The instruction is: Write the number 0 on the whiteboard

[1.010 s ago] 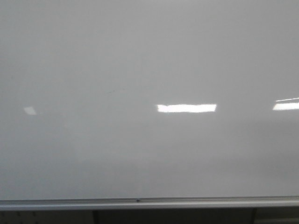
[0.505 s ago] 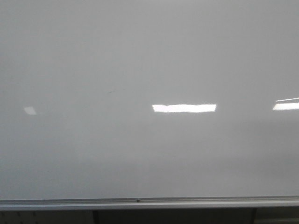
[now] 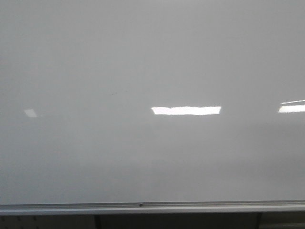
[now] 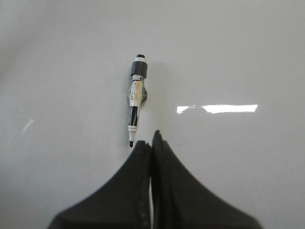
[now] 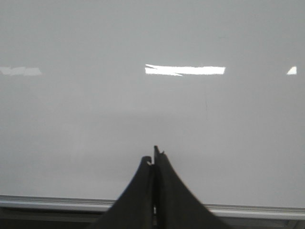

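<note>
The whiteboard [image 3: 143,57] fills the front view, glossy pale grey, with its silver edge strip [image 3: 143,207] along the bottom. The number 0 is out of view; I see only a faint short dark streak [image 3: 113,93]. Neither gripper shows in the front view. In the left wrist view my left gripper [image 4: 150,138] is shut and holds nothing. A white and black marker [image 4: 136,102] lies on the board [image 4: 228,47], its bare black tip just beside my left fingertip. My right gripper [image 5: 153,155] is shut and empty over the board [image 5: 95,119], close to the edge strip [image 5: 47,202].
Bright rectangular light reflections [image 3: 186,110] lie across the board, with others at the far left [image 3: 30,113] and far right [image 3: 291,108]. Below the edge strip is a dark gap [image 3: 181,222].
The middle light reflection in the front view has stretched a little to the left. Nothing else has visibly changed.
</note>
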`<state>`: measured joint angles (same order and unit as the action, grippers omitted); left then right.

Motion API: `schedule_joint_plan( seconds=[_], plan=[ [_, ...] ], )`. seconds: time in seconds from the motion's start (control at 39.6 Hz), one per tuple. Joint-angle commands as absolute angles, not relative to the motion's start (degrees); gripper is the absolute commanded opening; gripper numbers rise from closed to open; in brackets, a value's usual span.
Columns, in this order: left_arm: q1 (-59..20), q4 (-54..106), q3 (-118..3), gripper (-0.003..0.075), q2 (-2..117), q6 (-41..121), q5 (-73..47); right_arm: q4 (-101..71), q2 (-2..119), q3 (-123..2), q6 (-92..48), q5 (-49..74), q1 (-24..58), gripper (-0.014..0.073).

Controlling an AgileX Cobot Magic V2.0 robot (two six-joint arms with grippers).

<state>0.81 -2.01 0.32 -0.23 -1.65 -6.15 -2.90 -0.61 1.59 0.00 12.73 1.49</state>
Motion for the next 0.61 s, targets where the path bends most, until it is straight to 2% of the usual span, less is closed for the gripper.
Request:
schedule_joint_plan(
  seconds=[0.0,0.18,0.33,0.58],
  plan=[
    [0.6,-2.0,1.6,-0.0020,-1.2,-2.1,-1.3,-2.5,-1.5,1.6,0.0,8.1,1.1,-0.0069],
    [0.6,-1.2,1.6,-0.0020,-1.2,-2.1,2.0,-2.5,-1.5,1.4,0.0,2.3,1.1,-0.0069],
    [0.6,2.8,-1.1,-0.0019,-1.2,-2.1,11.8,-2.5,-1.5,-3.2,0.0,1.5,1.1,-0.0069],
    [0.6,0.4,-18.0,-0.0019,5.4,-2.0,-5.3,-2.5,2.2,-19.0,0.0,12.6,1.1,-0.0067]
  ],
)
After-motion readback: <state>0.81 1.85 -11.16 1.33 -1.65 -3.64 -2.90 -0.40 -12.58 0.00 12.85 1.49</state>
